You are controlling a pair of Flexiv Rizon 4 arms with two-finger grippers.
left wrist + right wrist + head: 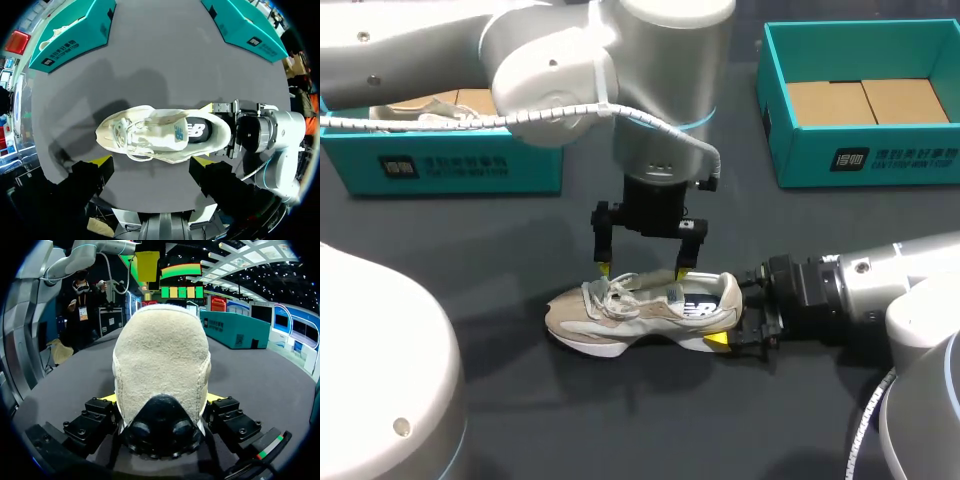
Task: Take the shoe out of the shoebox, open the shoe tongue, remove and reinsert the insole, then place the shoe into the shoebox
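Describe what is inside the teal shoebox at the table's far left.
A pale laced shoe lies in the left shoebox on its brown cardboard floor. In the head view my left arm covers much of the box's inside, so the rest is hidden.

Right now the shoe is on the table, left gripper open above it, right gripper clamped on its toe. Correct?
No: the right gripper is clamped on the heel of the shoe, not its toe; the right wrist view shows it. Rest holds.

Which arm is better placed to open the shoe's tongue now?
Left. The left gripper hangs open right above the tongue of the shoe, while the right gripper clamps the heel, likely steadying it.
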